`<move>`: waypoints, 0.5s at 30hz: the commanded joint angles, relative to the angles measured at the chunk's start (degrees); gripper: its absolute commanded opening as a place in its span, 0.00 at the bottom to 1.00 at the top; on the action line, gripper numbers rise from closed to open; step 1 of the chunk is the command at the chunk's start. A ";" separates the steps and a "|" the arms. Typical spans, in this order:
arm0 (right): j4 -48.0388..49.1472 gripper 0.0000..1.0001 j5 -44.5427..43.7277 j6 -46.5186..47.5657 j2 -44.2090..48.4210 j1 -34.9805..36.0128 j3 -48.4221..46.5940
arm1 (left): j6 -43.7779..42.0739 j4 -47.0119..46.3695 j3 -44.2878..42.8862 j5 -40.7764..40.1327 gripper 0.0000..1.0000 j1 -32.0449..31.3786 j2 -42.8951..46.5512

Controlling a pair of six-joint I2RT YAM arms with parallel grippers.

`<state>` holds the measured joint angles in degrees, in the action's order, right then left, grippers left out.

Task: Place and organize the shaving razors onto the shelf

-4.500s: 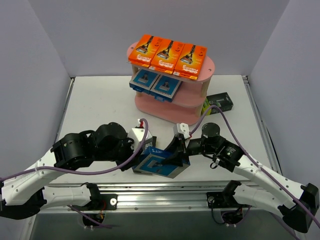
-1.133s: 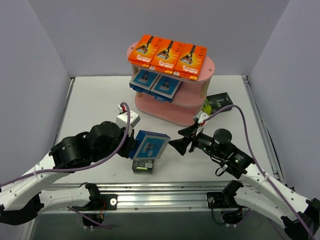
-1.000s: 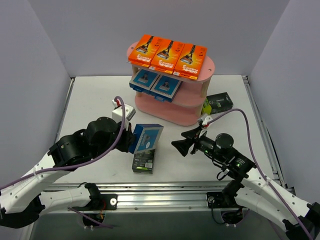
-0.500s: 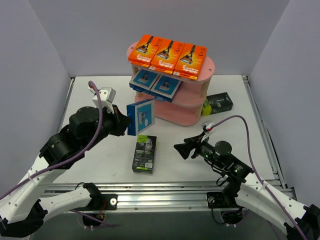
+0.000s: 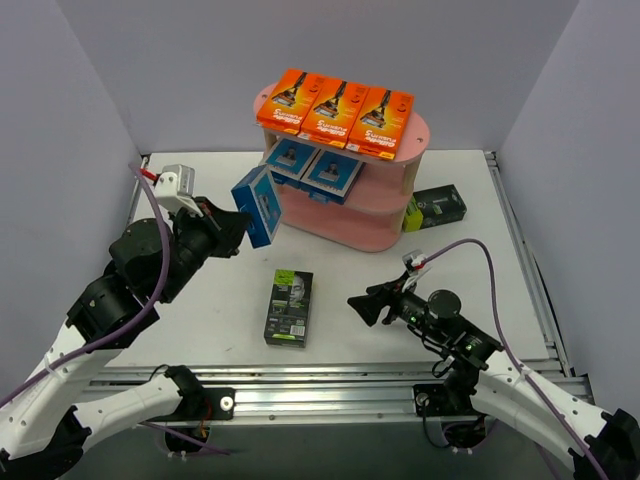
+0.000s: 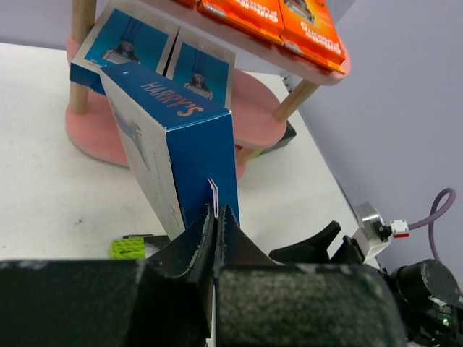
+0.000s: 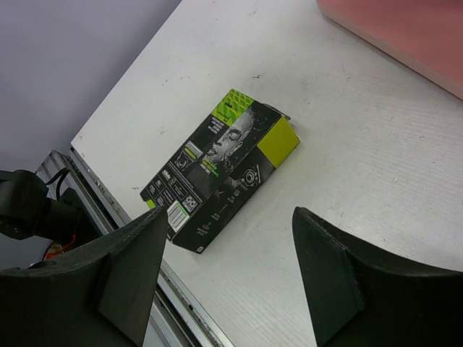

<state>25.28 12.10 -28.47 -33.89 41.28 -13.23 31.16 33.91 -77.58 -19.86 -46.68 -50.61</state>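
Observation:
The pink shelf [image 5: 340, 226] stands at the back, with three orange razor packs [image 5: 335, 108] on its top board and two blue-and-white packs [image 5: 312, 166] on the middle board. My left gripper [image 5: 235, 222] is shut on the thin end tab of a third blue-and-white pack [image 5: 257, 205], holding it tilted in the air just left of the shelf; the left wrist view shows that pack [image 6: 173, 137] above my closed jaws [image 6: 218, 210]. A black-and-lime pack [image 5: 289, 307] lies flat on the table. My right gripper [image 5: 362, 305] hangs open to its right, holding nothing.
A second black-and-lime pack [image 5: 434, 208] lies on the table at the shelf's right end. In the right wrist view the flat black pack [image 7: 217, 170] sits near the table's front rail [image 7: 108, 210], with the shelf's pink base [image 7: 405, 29] at the top right.
My left arm has raised the blue-and-white pack from mid-air in front, where both grippers were at it, and carried it back and left, up to the shelf's left side. The right gripper has let go of the pack, opened wider and moved away, down and to the right.

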 commanded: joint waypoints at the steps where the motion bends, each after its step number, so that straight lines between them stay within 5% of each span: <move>1: 4.95 0.65 0.73 -0.62 -0.39 0.12 1.27 | 1.53 -10.44 0.41 -2.55 0.02 0.62 1.83; 15: 9.44 0.65 1.88 -1.77 -1.70 0.38 5.85 | 11.03 -30.12 11.57 -1.50 0.02 3.78 2.97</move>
<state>30.50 13.06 -30.02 -35.16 41.32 -8.03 40.05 16.01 -66.19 -22.31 -43.92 -48.23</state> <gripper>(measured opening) 0.651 0.043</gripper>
